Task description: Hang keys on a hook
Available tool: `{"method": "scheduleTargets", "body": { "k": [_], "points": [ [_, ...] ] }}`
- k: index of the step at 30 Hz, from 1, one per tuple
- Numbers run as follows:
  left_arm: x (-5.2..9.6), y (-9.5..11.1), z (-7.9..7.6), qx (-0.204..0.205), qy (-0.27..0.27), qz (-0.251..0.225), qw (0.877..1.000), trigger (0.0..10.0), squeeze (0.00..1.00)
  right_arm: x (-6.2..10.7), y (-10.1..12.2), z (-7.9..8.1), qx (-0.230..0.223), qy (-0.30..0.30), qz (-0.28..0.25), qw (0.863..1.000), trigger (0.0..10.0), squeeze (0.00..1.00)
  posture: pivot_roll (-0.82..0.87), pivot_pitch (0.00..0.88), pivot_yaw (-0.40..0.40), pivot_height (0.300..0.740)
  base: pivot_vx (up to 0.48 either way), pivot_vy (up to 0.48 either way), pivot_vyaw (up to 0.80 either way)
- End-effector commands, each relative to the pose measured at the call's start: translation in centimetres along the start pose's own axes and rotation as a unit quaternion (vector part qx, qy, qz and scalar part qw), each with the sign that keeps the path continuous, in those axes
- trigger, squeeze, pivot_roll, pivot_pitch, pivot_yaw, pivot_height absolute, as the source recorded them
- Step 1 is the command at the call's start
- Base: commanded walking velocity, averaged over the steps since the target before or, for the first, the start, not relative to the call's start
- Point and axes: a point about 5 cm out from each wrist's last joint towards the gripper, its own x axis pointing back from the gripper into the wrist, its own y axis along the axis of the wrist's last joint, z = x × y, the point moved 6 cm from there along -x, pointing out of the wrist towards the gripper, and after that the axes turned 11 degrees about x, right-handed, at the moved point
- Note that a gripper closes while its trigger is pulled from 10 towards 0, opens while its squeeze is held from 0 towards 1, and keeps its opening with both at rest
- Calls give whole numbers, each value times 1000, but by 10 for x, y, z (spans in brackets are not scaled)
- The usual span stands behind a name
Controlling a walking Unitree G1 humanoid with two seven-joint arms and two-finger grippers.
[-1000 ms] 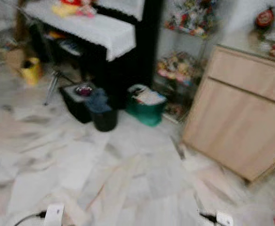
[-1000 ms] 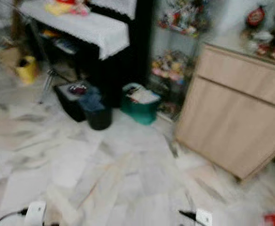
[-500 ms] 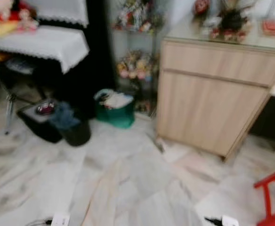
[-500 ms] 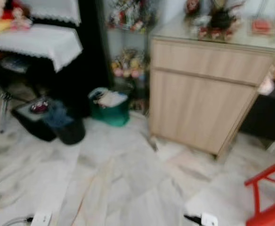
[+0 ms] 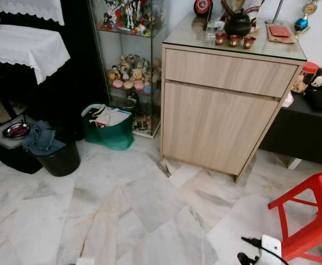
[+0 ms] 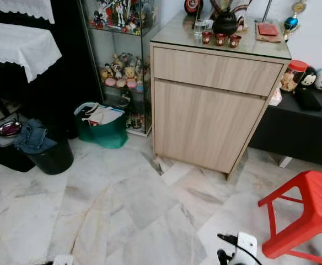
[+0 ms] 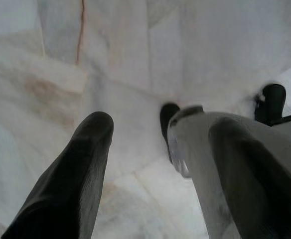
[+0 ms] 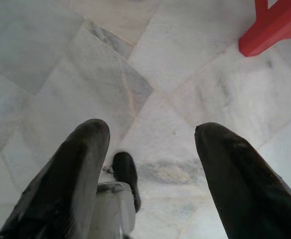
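A light wooden cabinet (image 5: 221, 105) stands ahead of me across the marble floor (image 5: 150, 204). Its glass top carries a black teapot (image 5: 239, 23), small red cups (image 5: 234, 40) and a flat red item (image 5: 279, 30). A thin metal stand with a round ornament (image 5: 300, 23) rises at the cabinet's back right corner. Both arms hang low. The left gripper (image 7: 160, 124) is open over the floor beside my own leg, with nothing between its fingers. The right gripper (image 8: 150, 129) is open too and holds nothing.
A red plastic stool (image 5: 310, 215) stands at my right. A black bin with blue cloth (image 5: 56, 154), a green bag (image 5: 108, 130) and a glass display shelf (image 5: 130, 55) sit left of the cabinet. A low black bench with dolls (image 5: 310, 127) is to its right.
The camera has swung right and the blur has cleared. The cabinet now sits in the middle of the picture, and the red stool has come further into view.
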Motion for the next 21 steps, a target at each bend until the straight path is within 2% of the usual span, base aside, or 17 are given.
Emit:
{"method": "scheduleTargets", "body": {
  "k": [1,2,6,9,12,17,21],
  "points": [
    [1,-5,2,1,3,6,1000,10000,0,1,-2,-7,-4,-11,4,1000,10000,0,26,0,-39,740,0,-394,0],
    [2,-7,9,3,5,6,1000,10000,0,1,-4,-7,2,-11,8,1000,10000,0,28,0,-40,740,0,-390,0],
    [3,-8,9,6,6,3,1000,10000,0,1,-4,-12,19,-14,16,1000,10000,0,31,0,-49,740,0,-375,0],
    [4,-11,11,9,8,4,1000,10000,0,2,-4,-15,20,-19,19,999,10000,0,28,0,-51,740,0,-364,-583],
    [4,-13,11,8,6,5,1000,10000,0,3,-36,10,17,-4,36,999,10000,0,21,0,-53,740,0,-368,-704],
    [4,-11,10,11,5,4,1000,10000,0,3,-35,12,18,-2,33,999,10000,0,20,0,-56,740,0,-368,-649],
    [3,-9,10,17,6,0,1000,10000,0,3,-31,10,11,-1,26,1000,10000,0,21,0,-55,740,0,-366,0]
  ]
}}
